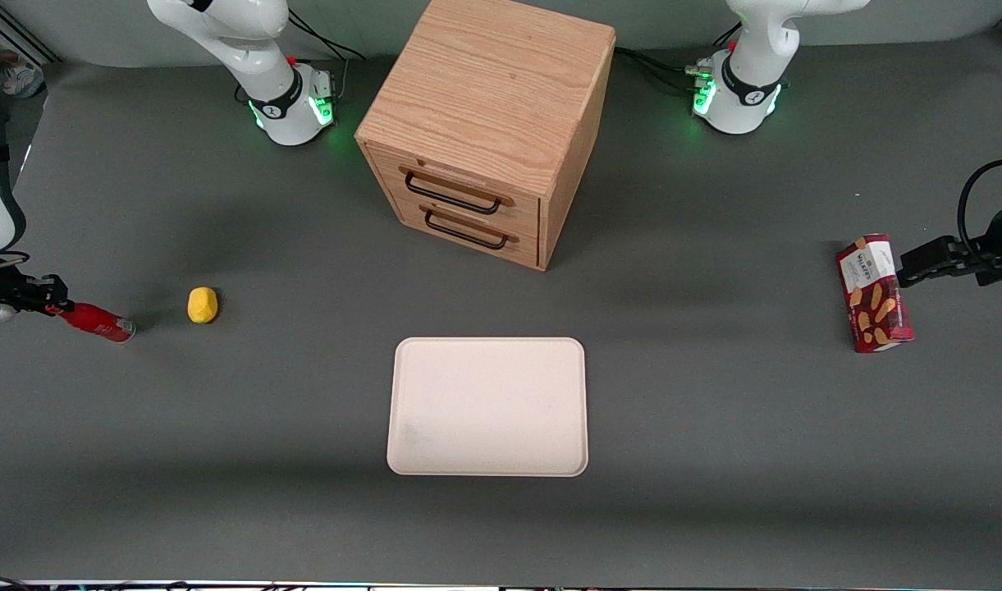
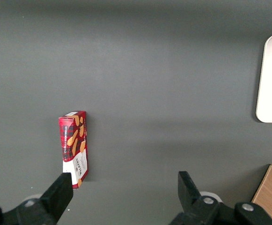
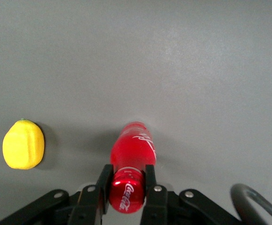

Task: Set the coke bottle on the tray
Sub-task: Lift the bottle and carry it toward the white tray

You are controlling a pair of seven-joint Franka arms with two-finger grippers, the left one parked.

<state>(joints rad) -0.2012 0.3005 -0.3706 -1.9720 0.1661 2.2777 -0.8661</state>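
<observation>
The coke bottle is small, glossy and red, and stands upright on the grey table at the working arm's end. My gripper is well above the table at the bottle's cap end. In the right wrist view the gripper is shut on the coke bottle, with the two black fingers pressed on either side of the neck just below the red cap. The bottle's body points away from the gripper. The cream-pink tray lies flat at the table's middle, nearer the front camera than the wooden cabinet.
A yellow lemon lies close beside the bottle, toward the tray; it also shows in the right wrist view. The wooden cabinet with two drawers stands farther from the camera than the tray. A red snack box stands at the parked arm's end.
</observation>
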